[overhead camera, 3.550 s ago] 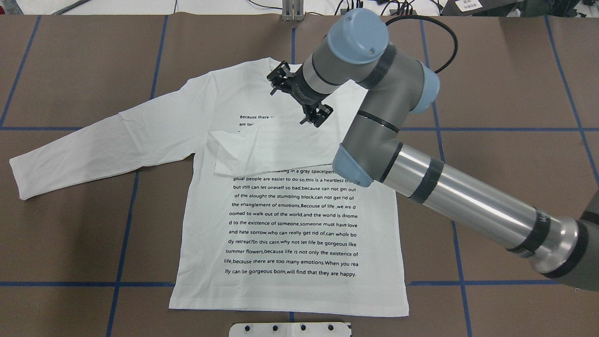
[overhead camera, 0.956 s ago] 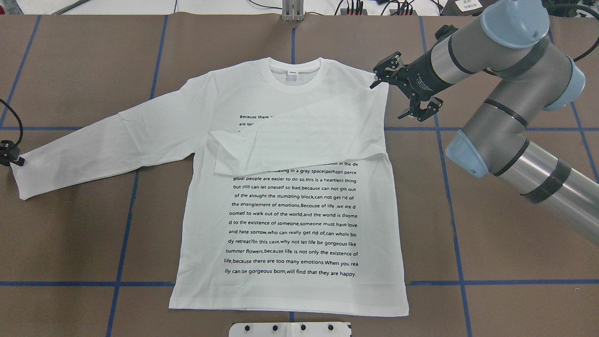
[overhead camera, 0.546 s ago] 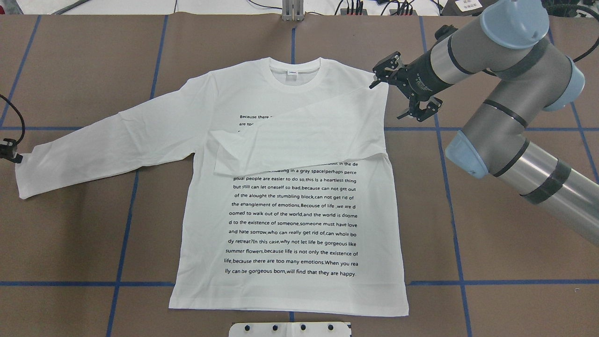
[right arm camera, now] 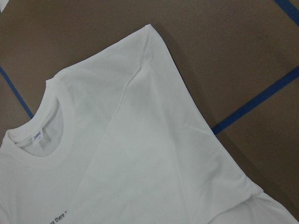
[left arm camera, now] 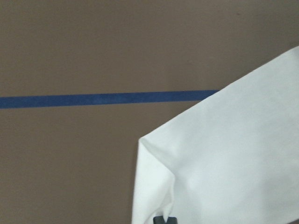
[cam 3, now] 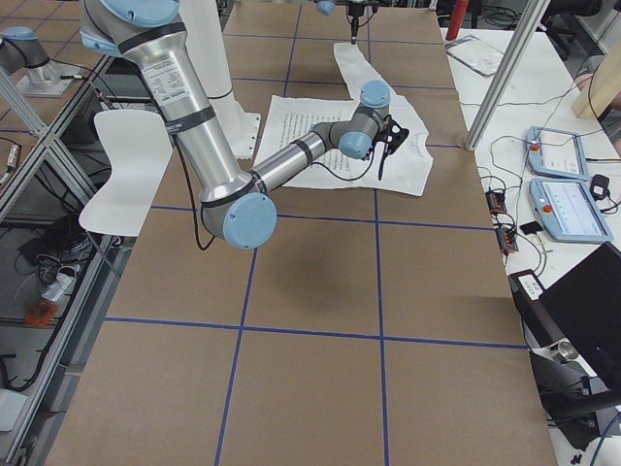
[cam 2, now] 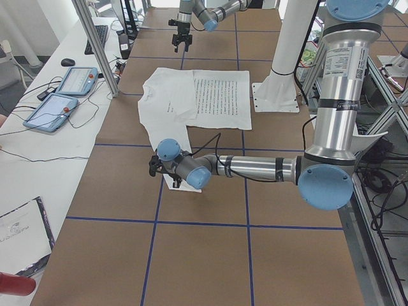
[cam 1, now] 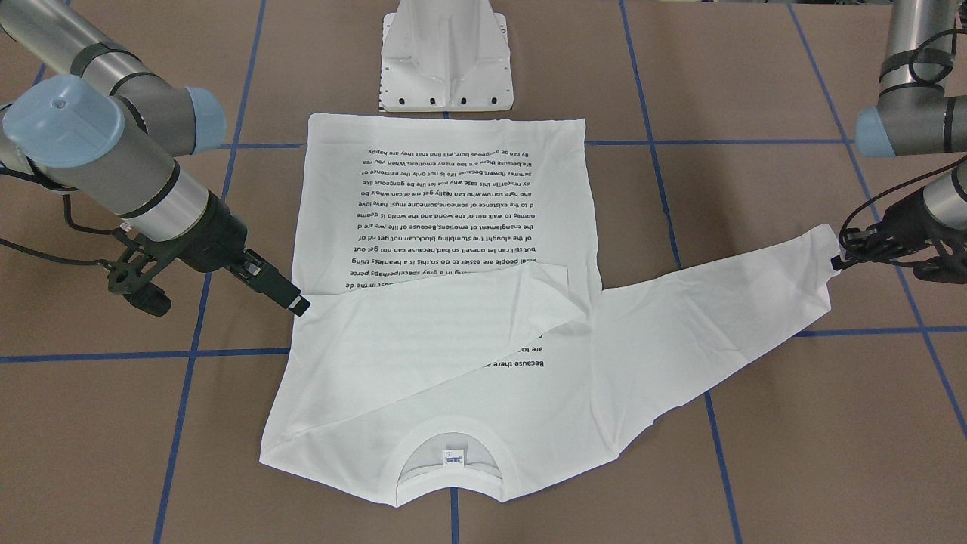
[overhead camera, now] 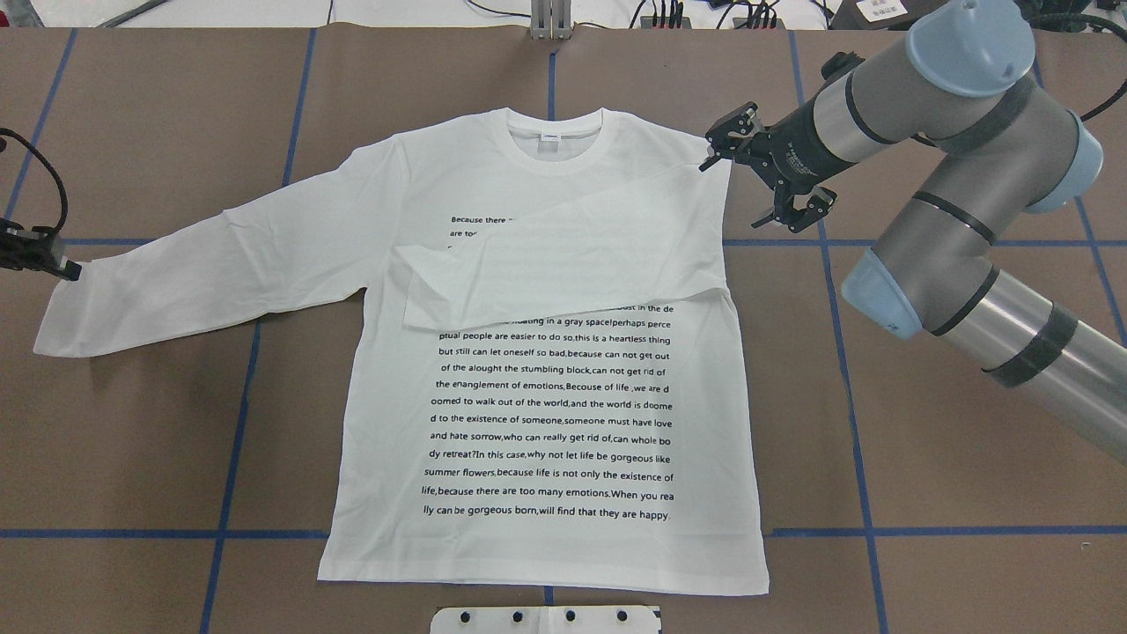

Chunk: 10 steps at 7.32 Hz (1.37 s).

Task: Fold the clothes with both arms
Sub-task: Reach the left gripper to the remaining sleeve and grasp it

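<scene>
Beneath and between the two grippers, on the brown paper-covered table w/ blue tape lines [overhead camera: 132,440], the white long-sleeved fabric T-shirt w/ black printed text [overhead camera: 546,414] lies flat, print up. The grey jointed right arm [overhead camera: 933,220] hangs its black two-finger right gripper [overhead camera: 747,189] just off the shirt's shoulder edge, fingers spread wide, holding nothing. The folded sleeve [overhead camera: 572,264] lies across the chest, inboard of that gripper. The black left gripper [cam 1: 840,259] sits at the far end of the outstretched sleeve [overhead camera: 220,264]. It appears clamped on the corner of the cuff [overhead camera: 63,313], tho the tips are mostly hidden, so grip depth is a guess.

Step in hand, prob.: carry this sleeve over the chest to match the other.
- Pinch thru both fabric layers.
- Lift just enough to clear the table.
- Swing inboard in an arc pivoting at the shoulder seam, w/o tugging the body off square.
- Lay the cuff flat before letting go.

The right gripper could pin the body if it creeps.

Rel. to left gripper: cuff at its tips, sleeve running away inboard, shirt body well apart. Rel. to right gripper: shoulder edge just beside the fingers; contact unclear.
</scene>
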Motion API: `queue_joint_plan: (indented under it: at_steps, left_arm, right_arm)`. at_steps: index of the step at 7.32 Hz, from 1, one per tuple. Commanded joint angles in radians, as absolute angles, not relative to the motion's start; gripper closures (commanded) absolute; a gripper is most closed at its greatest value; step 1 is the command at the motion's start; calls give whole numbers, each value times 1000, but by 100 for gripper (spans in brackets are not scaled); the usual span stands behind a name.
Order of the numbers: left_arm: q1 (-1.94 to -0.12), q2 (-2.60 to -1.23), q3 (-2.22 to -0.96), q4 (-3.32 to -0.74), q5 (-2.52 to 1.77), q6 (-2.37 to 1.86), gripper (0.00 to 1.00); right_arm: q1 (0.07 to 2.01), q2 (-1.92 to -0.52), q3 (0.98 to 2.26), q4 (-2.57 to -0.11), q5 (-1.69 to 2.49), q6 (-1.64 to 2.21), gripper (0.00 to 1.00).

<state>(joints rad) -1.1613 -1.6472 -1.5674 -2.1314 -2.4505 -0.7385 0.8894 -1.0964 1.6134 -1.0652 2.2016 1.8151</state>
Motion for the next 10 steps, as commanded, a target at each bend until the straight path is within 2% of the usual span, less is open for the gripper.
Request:
queue_joint_plan:
  at_steps: [1,4,6,10]
  left_arm:
    - [-1154,-1742,-1701,-2118,-2514,-1020,100]
    - [-964,-2068,-1700,-2118,-2484,-1526,100]
    - [-914,-2236,-1652,-2126,-2399,-1676,100]
    - [-899,-2439,-1582,-2134,-2309,-1761,100]
  right_arm:
    - [899,-1124,1618,-1063,2203,1768,1]
    - [905,-1169,1615,-1062,2203,1677,1]
    - [905,-1180,1618,-1062,2201,1675,1]
    - [907,-1187,1620,-1060,2200,1675,1]
